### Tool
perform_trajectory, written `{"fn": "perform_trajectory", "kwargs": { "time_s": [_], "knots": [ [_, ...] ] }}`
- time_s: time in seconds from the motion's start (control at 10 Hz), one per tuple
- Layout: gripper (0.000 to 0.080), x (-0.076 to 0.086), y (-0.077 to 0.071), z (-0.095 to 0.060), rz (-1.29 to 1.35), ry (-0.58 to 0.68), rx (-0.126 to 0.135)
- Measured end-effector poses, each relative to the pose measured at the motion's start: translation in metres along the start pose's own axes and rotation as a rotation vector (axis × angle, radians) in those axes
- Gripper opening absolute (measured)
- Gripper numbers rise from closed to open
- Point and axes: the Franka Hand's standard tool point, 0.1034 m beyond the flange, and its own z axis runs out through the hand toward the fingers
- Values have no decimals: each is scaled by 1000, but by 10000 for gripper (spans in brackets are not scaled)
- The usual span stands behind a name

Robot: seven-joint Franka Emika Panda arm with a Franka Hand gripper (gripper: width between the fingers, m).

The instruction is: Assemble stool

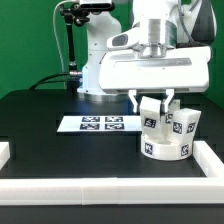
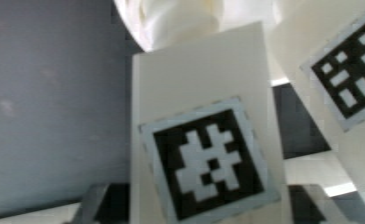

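The exterior view is brightly and evenly lit, seemingly from above: the white robot body (image 1: 150, 70) and the rail (image 1: 110, 190) along the lower edge of the frame are close to washing out, while the black table (image 1: 40, 120) shows a dull sheen and only faint, soft shadows at the lower right. That picture is small and grainy, though the tags on the marker board (image 1: 100, 124) stay legible. The wrist view is dimmer and soft throughout: the leg (image 2: 197, 100), very near the lens, has blurred edges, though its tag (image 2: 205, 160) is clearly legible, and the grey ground behind is wholly out of focus.
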Motion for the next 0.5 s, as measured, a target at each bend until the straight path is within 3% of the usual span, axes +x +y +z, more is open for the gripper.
{"fn": "perform_trajectory", "kwargs": {
  "time_s": [0.2, 0.3, 0.4, 0.5],
  "knots": [
    [331, -2, 0, 2, 5, -35, -1],
    [532, -3, 1, 2, 5, -36, -2],
    [532, -3, 1, 2, 4, -40, -2],
    [625, -1, 4, 3, 2, -44, -4]
  ]
}}
